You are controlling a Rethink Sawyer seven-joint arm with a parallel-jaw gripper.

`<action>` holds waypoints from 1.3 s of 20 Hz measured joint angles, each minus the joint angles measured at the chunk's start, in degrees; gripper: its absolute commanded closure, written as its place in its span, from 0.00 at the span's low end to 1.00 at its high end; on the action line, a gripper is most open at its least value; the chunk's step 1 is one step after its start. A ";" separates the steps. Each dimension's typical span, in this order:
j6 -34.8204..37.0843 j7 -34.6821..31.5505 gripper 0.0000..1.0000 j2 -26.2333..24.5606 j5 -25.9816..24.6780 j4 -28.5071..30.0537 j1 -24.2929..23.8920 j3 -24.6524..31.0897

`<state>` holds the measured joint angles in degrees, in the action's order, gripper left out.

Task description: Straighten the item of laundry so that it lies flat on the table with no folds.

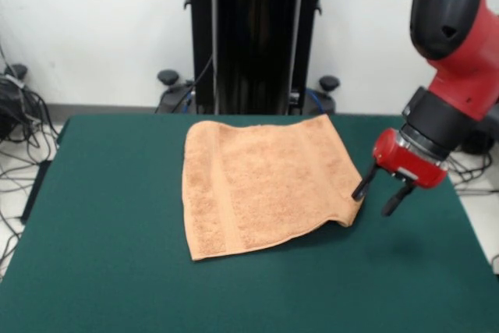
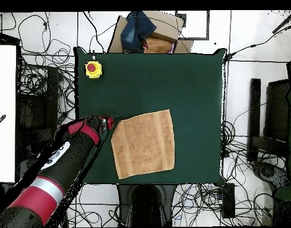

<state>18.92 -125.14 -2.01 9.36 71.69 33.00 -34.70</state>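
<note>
My fingers hang parted, holding nothing, beside the towel on the desk. Grip the lifted corner low; draw outward, flattening it.

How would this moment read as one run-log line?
gripper: open, beside towel corner | towel: spread on table, corner lifted
</note>
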 measured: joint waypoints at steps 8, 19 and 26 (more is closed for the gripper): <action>-2.42 0.00 0.00 0.02 0.00 0.76 -1.06 -0.01; -4.12 0.00 0.00 0.20 0.00 3.03 -1.73 0.00; -4.12 0.00 0.00 0.14 0.21 3.53 -1.47 0.01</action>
<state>14.80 -125.14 -1.87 9.57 75.22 31.54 -34.69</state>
